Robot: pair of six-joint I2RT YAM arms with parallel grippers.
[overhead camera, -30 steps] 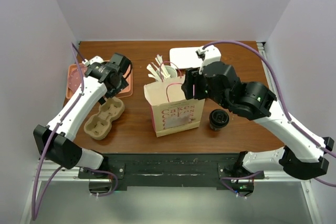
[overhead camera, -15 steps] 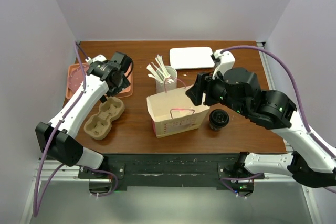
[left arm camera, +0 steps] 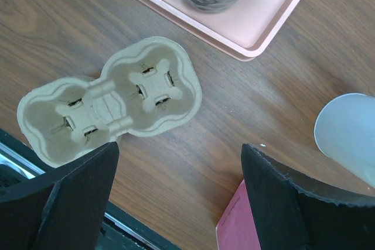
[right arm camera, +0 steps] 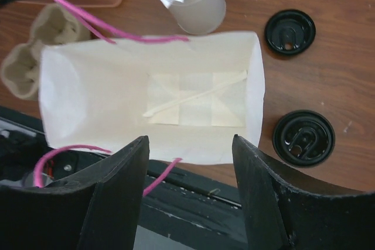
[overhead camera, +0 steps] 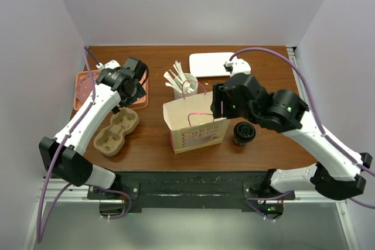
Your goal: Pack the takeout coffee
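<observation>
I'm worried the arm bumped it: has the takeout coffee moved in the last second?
No. The takeout coffee sits at the same spot, just as far from the near edge of the table as before.

The left arm (overhead camera: 88,118) and right arm (overhead camera: 328,147) are showing white shells with black joints. Purple cables (overhead camera: 269,51) are trailing along both. The left gripper (left arm camera: 179,147) and right gripper (right arm camera: 188,140) are showing matte black fingers.

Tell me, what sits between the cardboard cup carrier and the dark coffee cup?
The paper bag with pink handles stands there, open at the top. The overhead view shows the carrier on its left and the coffee cup on its right.
</observation>
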